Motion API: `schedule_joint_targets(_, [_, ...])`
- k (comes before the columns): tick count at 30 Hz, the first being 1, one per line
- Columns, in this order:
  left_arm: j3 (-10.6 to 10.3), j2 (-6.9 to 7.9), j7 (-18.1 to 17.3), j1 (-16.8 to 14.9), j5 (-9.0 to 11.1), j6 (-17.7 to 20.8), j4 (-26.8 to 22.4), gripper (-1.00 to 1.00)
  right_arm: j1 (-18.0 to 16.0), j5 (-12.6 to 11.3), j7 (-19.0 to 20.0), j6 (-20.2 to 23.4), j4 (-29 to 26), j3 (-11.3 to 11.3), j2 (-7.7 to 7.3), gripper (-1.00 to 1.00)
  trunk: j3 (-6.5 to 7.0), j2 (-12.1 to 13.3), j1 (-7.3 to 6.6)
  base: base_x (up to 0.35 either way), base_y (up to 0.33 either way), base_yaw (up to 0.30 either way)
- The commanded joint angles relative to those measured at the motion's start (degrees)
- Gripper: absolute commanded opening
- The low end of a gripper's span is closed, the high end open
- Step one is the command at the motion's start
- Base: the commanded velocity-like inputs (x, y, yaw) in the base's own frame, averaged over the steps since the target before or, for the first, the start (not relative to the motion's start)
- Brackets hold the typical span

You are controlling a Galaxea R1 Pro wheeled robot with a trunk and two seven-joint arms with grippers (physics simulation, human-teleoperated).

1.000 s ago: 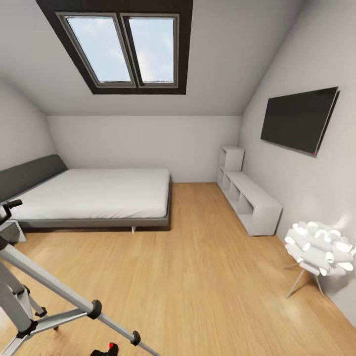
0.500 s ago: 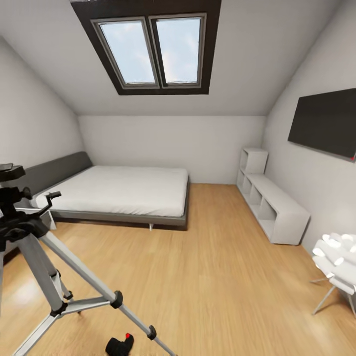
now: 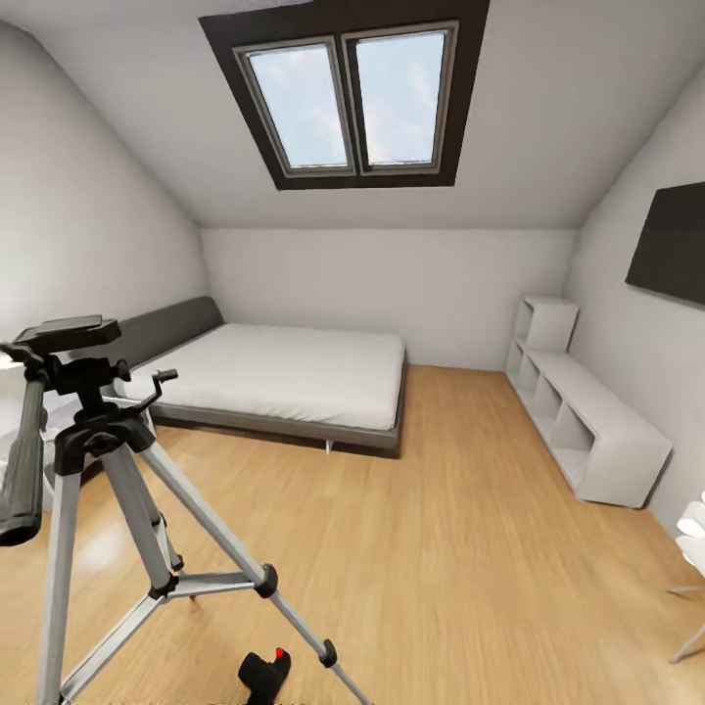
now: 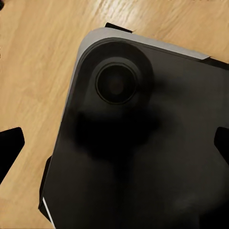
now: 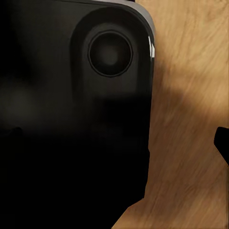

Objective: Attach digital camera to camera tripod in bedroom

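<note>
Digital camera (image 3: 264,676): small black body with a red dot on top, lying on the wood floor (image 3: 441,548) at the lower edge of the head view, between two spread legs of the tripod, just beside the nearer one
Camera tripod (image 3: 108,519): upright at the head view's left; silver legs, black joints, bare black head plate on top, long handle hanging down at the far left
Bed (image 3: 284,377): white mattress on a dark frame, against the left wall, beyond the tripod
Skylight (image 3: 352,98): double pane in the sloped ceiling
Shelf unit (image 3: 587,421): low, white, along the right wall
Wall TV (image 3: 676,245): dark panel above the shelf
Grippers: dark fingertips at the wrist views' edges over the robot's black base; whether open or closed cannot be told
</note>
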Motion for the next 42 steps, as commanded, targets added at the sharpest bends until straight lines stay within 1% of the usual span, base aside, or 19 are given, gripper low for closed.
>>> schedule_joint_targets(1, [0.44,-0.02,0.01,0.01,-0.05,-0.08,-0.05,1.00,-0.01,0.02,0.03,-0.16,0.00,0.04,-0.01,1.00,-0.04,-0.02,0.00,0.000,0.000,0.234])
schedule_joint_targets(16, [0.46,-0.04,0.06,0.01,0.00,-0.07,-0.05,1.00,-0.01,0.02,0.09,-0.16,0.00,0.04,-0.08,1.00,-0.04,-0.02,0.00,0.003,0.000,0.257])
schedule_joint_targets(22, [0.44,-0.05,0.06,0.02,0.00,-0.07,-0.05,1.00,-0.04,0.02,0.06,-0.16,0.00,0.04,-0.10,1.00,-0.04,-0.02,0.00,0.129,-0.099,0.244])
schedule_joint_targets(34, [0.44,0.00,0.06,0.01,0.00,-0.07,-0.05,1.00,-0.01,0.08,0.08,-0.16,0.00,-0.03,-0.10,1.00,-0.04,-0.02,0.00,0.212,-0.184,0.047])
schedule_joint_targets(42, [0.44,0.11,0.06,0.01,0.00,-0.07,-0.05,1.00,0.00,0.26,0.16,-0.16,0.00,0.03,-0.17,1.00,-0.04,-0.02,0.00,0.063,-0.053,0.001])
